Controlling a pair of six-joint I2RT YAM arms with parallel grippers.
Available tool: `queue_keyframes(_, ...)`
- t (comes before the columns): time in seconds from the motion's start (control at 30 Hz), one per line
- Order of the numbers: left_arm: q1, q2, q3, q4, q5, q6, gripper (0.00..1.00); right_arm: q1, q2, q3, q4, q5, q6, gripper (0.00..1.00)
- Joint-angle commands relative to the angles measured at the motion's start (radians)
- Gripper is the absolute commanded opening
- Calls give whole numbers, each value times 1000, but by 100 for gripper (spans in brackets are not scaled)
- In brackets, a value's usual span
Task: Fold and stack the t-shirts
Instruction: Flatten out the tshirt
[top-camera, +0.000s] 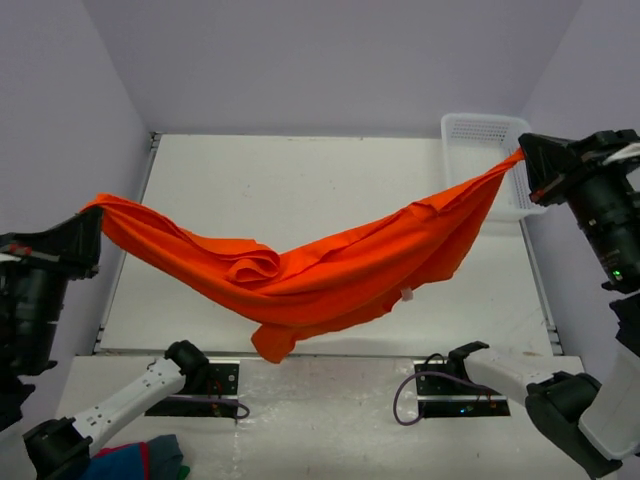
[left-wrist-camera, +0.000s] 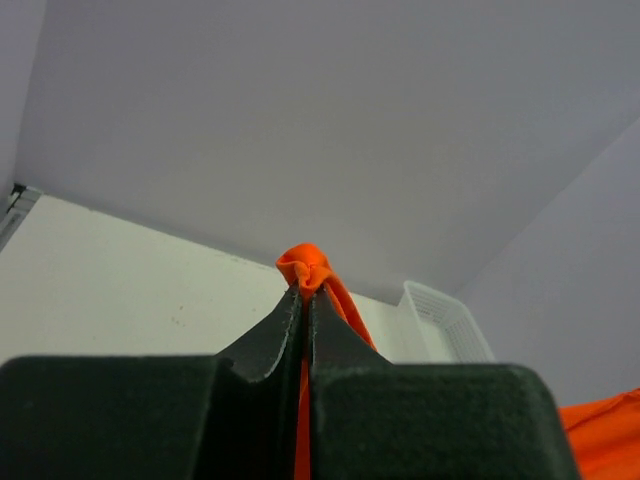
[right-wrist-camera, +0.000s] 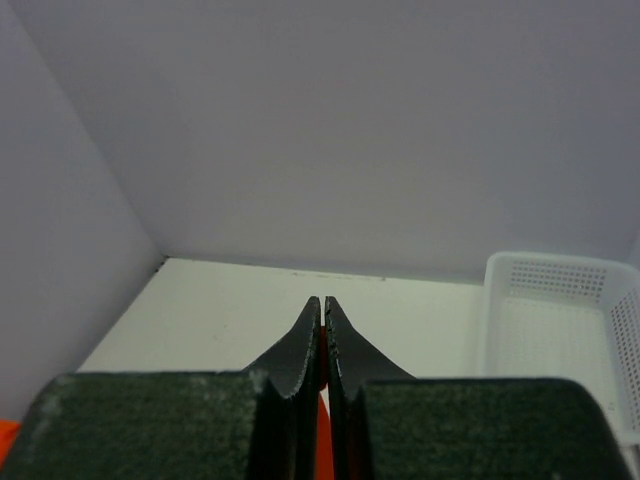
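The t-shirt (top-camera: 320, 275) hangs over the table (top-camera: 300, 180), one end pinched in the left gripper (top-camera: 96, 228) at the left edge, the other in the right gripper (top-camera: 524, 160) far right. The basket (top-camera: 480, 125) sits on the far right corner; a bundle (top-camera: 140, 462) lies near left, before the table.

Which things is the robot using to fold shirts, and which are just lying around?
For the job:
- orange t-shirt, hanging between the two hands
- left hand, shut on it
- right hand, shut on it

Just lying about:
- white basket, far right corner
- cloth bundle, near the left arm
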Motion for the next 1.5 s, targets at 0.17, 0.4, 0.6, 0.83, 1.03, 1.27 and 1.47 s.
queue_keyframes(0.17,2,181,-481,165,-168,-173,0,0,355,-89,117,20,-23,0)
queue_keyframes(0.4,13,369,-702,199,-294,-375,0,-40,737,17,168,-70,-77,0)
queue_keyframes(0.6,76,488,-787,240,-305,-411,0,-71,1005,117,206,-147,-94,0)
queue_keyframes(0.83,209,472,-799,288,-305,-390,0,-71,1054,104,347,-231,-107,0)
queue_keyframes(1.03,219,259,-772,487,-131,-149,0,-45,894,51,404,-192,-140,0)
queue_keyframes(1.27,219,145,-449,423,149,3,0,53,503,-26,340,-52,-158,0)
queue_keyframes(1.47,219,76,-254,328,258,52,0,130,219,-26,275,-43,-158,0)
